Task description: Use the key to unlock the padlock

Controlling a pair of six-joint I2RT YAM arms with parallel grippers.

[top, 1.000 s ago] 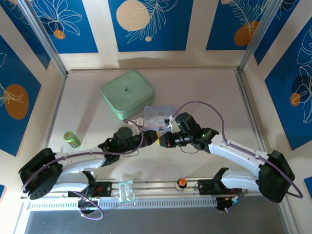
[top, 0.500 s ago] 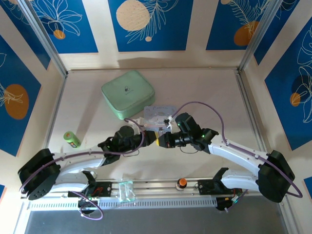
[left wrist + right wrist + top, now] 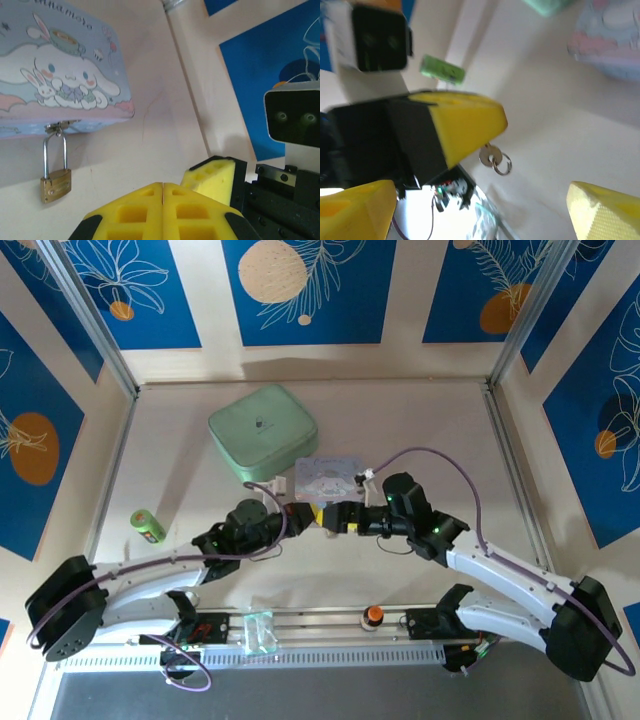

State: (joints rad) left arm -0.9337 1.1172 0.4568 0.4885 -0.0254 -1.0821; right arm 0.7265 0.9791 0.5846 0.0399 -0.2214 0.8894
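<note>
The small silvery key (image 3: 486,154) with its ring sticks out from between the yellow fingers (image 3: 465,125) of my left gripper (image 3: 163,184), which is shut on it. The brass padlock (image 3: 56,182) hangs by its thin shackle from the clasp of the pale blue cartoon tin (image 3: 60,85), to the upper left of the left gripper's tips and apart from them. My right gripper (image 3: 479,186) stands wide open just in front of the key, holding nothing. In the top view the left gripper (image 3: 306,515) and right gripper (image 3: 336,517) meet tip to tip below the tin (image 3: 325,477).
A mint green case (image 3: 262,432) lies behind the tin. A green cylinder (image 3: 148,525) lies at the left of the table. An orange-topped knob (image 3: 373,614) and a clear plastic bag sit on the near rail. Patterned walls close in the table.
My left gripper closed on the key, then my right gripper opened wide and let it go. The right arm shifted a little to the right.
</note>
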